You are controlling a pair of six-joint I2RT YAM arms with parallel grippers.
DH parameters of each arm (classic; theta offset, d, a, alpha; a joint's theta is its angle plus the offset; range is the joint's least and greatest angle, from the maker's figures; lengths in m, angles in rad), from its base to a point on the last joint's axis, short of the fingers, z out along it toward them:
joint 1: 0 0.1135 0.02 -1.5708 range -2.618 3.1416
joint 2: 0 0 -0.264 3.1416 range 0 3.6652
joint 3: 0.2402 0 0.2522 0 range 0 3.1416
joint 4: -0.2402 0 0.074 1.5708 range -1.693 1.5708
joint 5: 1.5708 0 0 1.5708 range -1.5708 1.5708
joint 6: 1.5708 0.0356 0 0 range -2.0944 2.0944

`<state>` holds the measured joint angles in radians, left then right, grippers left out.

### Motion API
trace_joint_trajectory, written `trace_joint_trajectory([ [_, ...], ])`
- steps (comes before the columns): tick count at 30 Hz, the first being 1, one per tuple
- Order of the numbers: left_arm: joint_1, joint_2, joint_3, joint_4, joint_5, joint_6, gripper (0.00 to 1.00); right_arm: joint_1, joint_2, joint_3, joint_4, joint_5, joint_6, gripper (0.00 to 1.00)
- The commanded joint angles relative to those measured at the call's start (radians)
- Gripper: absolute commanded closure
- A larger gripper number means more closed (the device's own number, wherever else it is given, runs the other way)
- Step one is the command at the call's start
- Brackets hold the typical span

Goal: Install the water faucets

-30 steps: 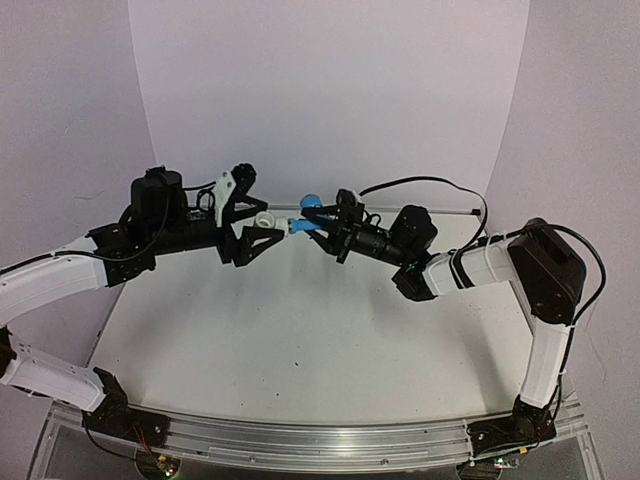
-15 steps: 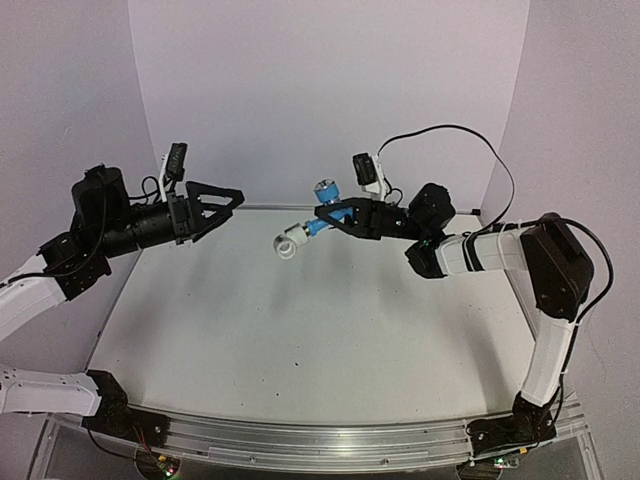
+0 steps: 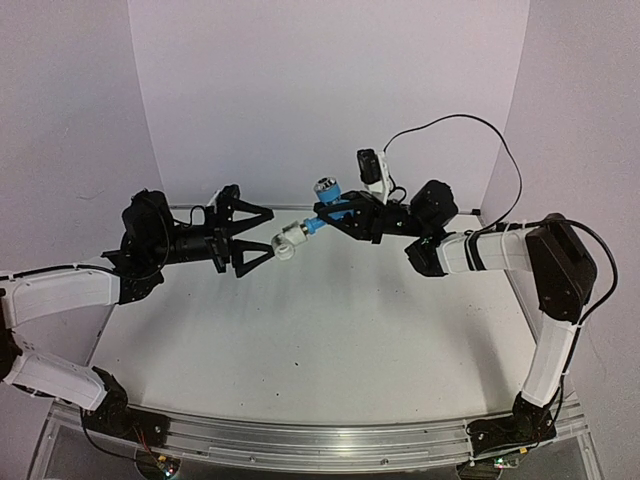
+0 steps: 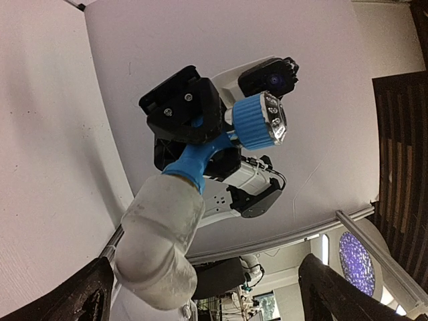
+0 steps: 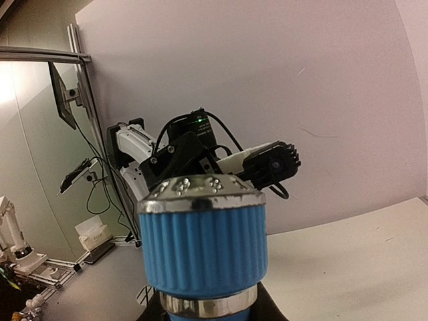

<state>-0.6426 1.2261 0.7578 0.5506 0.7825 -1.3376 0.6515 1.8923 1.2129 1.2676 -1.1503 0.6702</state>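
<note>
Blue plastic sits clamped in my right gripper (image 3: 326,214), just above centre of the top view. The tap (image 3: 312,225) is held in the air over the table (image 3: 300,340), with its ribbed knob (image 3: 326,189) pointing up. The white fitting (image 3: 287,240) sits on its stem end, angled down-left. My left gripper (image 3: 266,232) faces it from the left with jaws spread wide, gripping nothing. The fitting hangs just off its tips, and I cannot tell whether they touch. In the left wrist view the fitting fills the lower left, between the fingers (image 4: 73,301).
</note>
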Motion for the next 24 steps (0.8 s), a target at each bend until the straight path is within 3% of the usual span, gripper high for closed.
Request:
trace_joint_trajectory([
  [1, -0.009, 0.066, 0.06, 0.167, 0.058, -0.022, 0.01, 0.019, -0.024, 0.051, 0.128, 0.028, 0.022, 1.0],
  [4, -0.023, 0.128, 0.092, 0.189, 0.083, -0.028, 0.07, 0.02, -0.034, 0.041, 0.132, 0.041, 0.021, 1.0],
  [7, -0.038, 0.173, 0.113, 0.225, 0.1, -0.029, 0.19, 0.02, -0.039, 0.032, 0.129, 0.062, 0.023, 1.0],
  [13, -0.044, 0.205, 0.144, 0.236, 0.113, 0.083, 0.62, 0.02, -0.079, -0.009, 0.041, 0.17, 0.03, 1.0],
  [14, -0.045, 0.213, 0.148, 0.236, 0.111, 0.111, 0.74, 0.02, -0.097, -0.017, 0.004, 0.192, 0.029, 1.0],
  [15, -0.043, 0.217, 0.152, 0.236, 0.107, 0.16, 0.84, 0.02, -0.114, -0.032, -0.073, 0.243, 0.022, 1.0],
  [18, -0.026, 0.224, 0.156, 0.196, 0.035, 0.343, 0.95, 0.045, -0.228, -0.046, -0.439, 0.443, -0.054, 1.0],
  [19, -0.015, 0.223, 0.161, 0.159, -0.005, 0.458, 0.97, 0.061, -0.265, -0.019, -0.698, 0.582, -0.101, 1.0],
  [21, -0.008, 0.226, 0.187, 0.032, -0.154, 0.699, 1.0, 0.1, -0.304, 0.061, -1.013, 0.782, -0.117, 1.0],
  [22, -0.008, 0.239, 0.215, -0.019, -0.227, 0.813, 1.0, 0.105, -0.319, 0.087, -1.137, 0.858, -0.08, 1.0],
  [24, -0.005, 0.276, 0.254, -0.042, -0.316, 1.028, 1.0, 0.108, -0.362, 0.052, -1.199, 0.9, 0.027, 1.0],
])
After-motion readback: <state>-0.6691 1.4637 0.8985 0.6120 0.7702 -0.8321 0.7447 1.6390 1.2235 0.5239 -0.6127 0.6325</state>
